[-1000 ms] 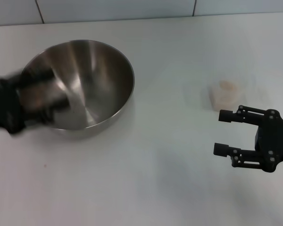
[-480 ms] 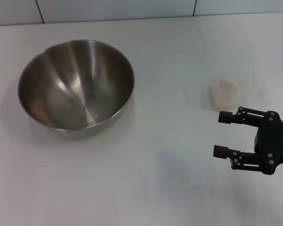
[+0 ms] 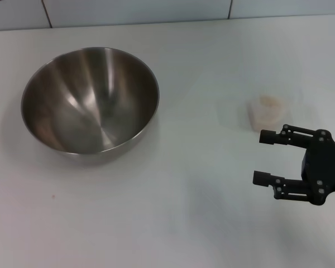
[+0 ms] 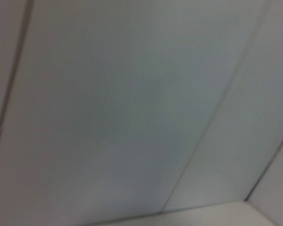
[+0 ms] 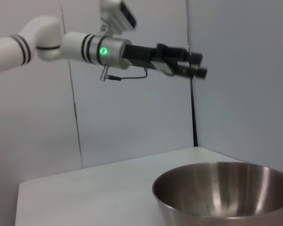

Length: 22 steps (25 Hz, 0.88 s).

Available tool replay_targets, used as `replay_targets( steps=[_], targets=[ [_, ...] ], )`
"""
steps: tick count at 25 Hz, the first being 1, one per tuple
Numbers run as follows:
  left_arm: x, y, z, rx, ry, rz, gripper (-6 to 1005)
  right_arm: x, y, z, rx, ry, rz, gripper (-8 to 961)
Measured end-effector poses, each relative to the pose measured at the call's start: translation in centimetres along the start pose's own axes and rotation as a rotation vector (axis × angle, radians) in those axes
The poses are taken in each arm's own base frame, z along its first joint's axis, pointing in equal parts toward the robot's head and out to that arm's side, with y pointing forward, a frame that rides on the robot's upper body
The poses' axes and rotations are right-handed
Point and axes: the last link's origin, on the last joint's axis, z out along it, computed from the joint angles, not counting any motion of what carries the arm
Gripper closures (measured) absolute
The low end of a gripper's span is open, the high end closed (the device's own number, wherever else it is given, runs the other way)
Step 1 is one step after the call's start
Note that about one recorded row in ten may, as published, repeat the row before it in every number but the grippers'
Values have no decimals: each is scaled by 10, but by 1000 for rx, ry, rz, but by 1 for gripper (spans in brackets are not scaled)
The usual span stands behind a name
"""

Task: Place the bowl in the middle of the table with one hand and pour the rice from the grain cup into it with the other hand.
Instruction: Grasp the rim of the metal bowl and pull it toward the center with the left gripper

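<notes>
The shiny steel bowl (image 3: 89, 100) stands upright on the left half of the white table (image 3: 190, 184), with nothing holding it; the right wrist view shows its rim (image 5: 226, 181) too. The small translucent grain cup (image 3: 265, 113) stands on the right, with pale rice (image 3: 269, 101) inside. My right gripper (image 3: 262, 158) hovers open just in front of the cup, not touching it. In the right wrist view my left gripper (image 5: 200, 65) is raised high above the bowl, fingers apart and holding nothing. It is outside the head view.
A tiled wall (image 3: 156, 11) runs along the table's far edge. The left wrist view shows wall panels (image 4: 132, 117) and a strip of the table. Bare tabletop lies between the bowl and the cup.
A second ago my left gripper was at the bowl's left rim; it has since lifted out of the head view. The bowl, the cup and the right gripper stay put.
</notes>
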Motion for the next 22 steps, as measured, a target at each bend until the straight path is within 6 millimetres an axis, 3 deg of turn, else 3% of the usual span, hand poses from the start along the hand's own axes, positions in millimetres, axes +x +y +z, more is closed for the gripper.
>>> replay_targets(
  steps=[7,14,22],
  targets=[
    [-7,-21,3,184,-216,-169,246,2,0,2,1,-8,-38,199],
    [-35,-15,17,274,-457,-227,250,9,-3,3,33,-6,-53,199],
    [-43,-17,27,359,-528,-216,255,13,-4,5,41,-6,-73,199]
  ],
)
